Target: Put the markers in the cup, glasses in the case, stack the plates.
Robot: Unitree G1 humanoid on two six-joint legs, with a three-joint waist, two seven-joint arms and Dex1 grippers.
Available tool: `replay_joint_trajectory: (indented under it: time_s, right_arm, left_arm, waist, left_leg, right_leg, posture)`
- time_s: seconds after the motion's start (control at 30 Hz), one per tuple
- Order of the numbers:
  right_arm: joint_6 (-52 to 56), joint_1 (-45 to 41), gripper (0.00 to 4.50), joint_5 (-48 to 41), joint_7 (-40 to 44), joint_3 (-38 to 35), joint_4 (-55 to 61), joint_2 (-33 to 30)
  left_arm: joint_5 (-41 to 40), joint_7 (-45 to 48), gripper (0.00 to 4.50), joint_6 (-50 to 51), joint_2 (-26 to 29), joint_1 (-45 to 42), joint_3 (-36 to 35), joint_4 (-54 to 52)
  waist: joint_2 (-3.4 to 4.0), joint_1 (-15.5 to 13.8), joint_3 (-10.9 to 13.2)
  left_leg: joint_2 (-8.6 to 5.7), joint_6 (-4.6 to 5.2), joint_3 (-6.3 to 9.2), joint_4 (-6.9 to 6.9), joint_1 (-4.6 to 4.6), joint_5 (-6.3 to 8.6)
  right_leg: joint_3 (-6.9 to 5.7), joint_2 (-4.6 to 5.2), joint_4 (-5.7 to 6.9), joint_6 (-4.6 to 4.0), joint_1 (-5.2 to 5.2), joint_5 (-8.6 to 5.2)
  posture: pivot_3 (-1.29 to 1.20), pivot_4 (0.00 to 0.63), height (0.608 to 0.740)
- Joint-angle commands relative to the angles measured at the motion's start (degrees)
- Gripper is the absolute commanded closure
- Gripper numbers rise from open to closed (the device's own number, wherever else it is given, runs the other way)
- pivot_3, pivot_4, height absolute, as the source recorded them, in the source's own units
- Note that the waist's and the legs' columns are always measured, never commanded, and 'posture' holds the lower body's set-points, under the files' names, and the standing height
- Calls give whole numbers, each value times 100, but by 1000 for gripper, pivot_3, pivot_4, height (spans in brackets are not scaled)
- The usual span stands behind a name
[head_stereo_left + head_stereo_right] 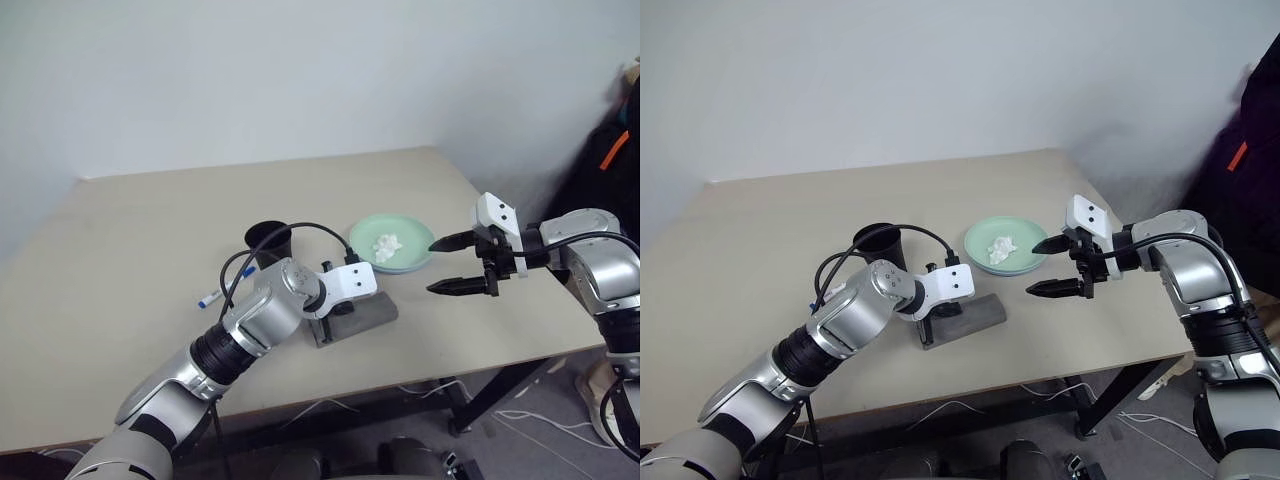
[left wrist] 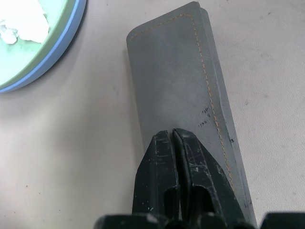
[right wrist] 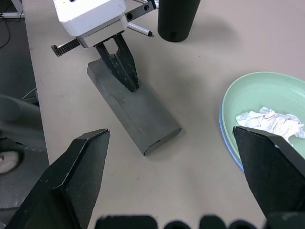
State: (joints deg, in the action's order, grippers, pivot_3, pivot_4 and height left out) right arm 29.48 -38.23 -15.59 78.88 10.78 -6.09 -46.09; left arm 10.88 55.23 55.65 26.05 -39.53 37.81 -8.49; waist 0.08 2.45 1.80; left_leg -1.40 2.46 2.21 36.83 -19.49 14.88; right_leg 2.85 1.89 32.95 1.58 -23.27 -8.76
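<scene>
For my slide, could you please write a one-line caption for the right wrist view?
Shut left gripper pressing on closed grey oblong case, open right gripper hovering beside stacked mint-green and blue plates.

Evenly lit, soft diffuse light from overhead, no glare. Faint short shadows under the grey oblong fabric case (image 3: 134, 113) and tall black tapered cup (image 1: 269, 242) on the beige matte tabletop (image 1: 130, 250). Slightly soft head views; sharp wrist views, stitching readable.

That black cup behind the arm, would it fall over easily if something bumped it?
Probably. The cup is tall, narrowing toward its base, so it likely tips readily. It looks like thin plastic, so probably light. Once down, its round sides would likely let it roll across the table.
</scene>
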Motion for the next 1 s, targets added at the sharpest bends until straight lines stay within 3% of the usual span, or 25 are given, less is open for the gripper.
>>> replay_joint_trajectory:
  time_s: [0.03,0.27,0.4,0.47,0.53,0.6,0.73,1.0]
  right_arm:
    - [-58,-180,0,-13,7,-101,58,-46]
    - [-58,-180,0,-12,7,-101,58,-46]
    - [-74,-157,0,-22,37,-117,45,-73]
    - [-231,-324,0,44,100,-19,-210,53]
    - [-314,-409,0,71,134,31,-342,113]
    - [-345,-434,0,74,155,43,-385,126]
    - [-374,-444,0,89,196,28,-422,150]
    - [-341,-450,0,86,176,32,-403,188]
  left_arm:
    - [-51,-31,4441,32,40,-39,53,-100]
    - [-87,-58,4441,35,53,-48,65,-103]
    - [-704,-309,4441,126,55,42,-1558,-500]
    - [-1259,136,4441,-120,895,930,-3063,-1181]
    - [-1584,255,4441,-271,1269,1339,-3691,-1444]
    - [-1800,223,4441,-355,1385,1466,-3826,-1477]
    - [-2114,345,4441,-607,1701,1763,-4092,-1411]
    - [-2363,215,4441,-757,2063,1831,-4059,-884]
  waist:
    - [0,0,0]
    - [0,0,0]
    - [-2,0,1]
    - [-1,82,1]
    - [-5,189,3]
    - [-14,155,6]
    - [-13,-3,6]
    - [-15,15,7]
  left_leg:
    - [0,0,0,0,0,0]
    - [0,0,0,0,0,0]
    - [2,0,1,0,-3,0]
    - [8,0,-5,-10,0,0]
    - [30,0,-19,-44,16,7]
    - [28,1,-22,-62,57,6]
    - [27,-1,-12,-40,55,5]
    - [23,-2,-16,-21,45,6]
  right_leg:
    - [0,0,0,0,0,0]
    - [0,0,0,0,0,0]
    - [-2,0,0,0,-5,0]
    - [3,-1,0,0,-14,0]
    - [7,2,1,-3,-16,1]
    - [-7,-1,4,-7,-5,-2]
    - [-25,1,-3,-7,21,-4]
    - [-22,8,-9,-5,27,-4]
  posture:
    - [0,0,727]
    - [0,0,727]
    - [0,0,727]
    - [0,0,727]
    - [0,0,727]
    - [0,0,727]
    - [0,0,727]
    - [0,0,727]
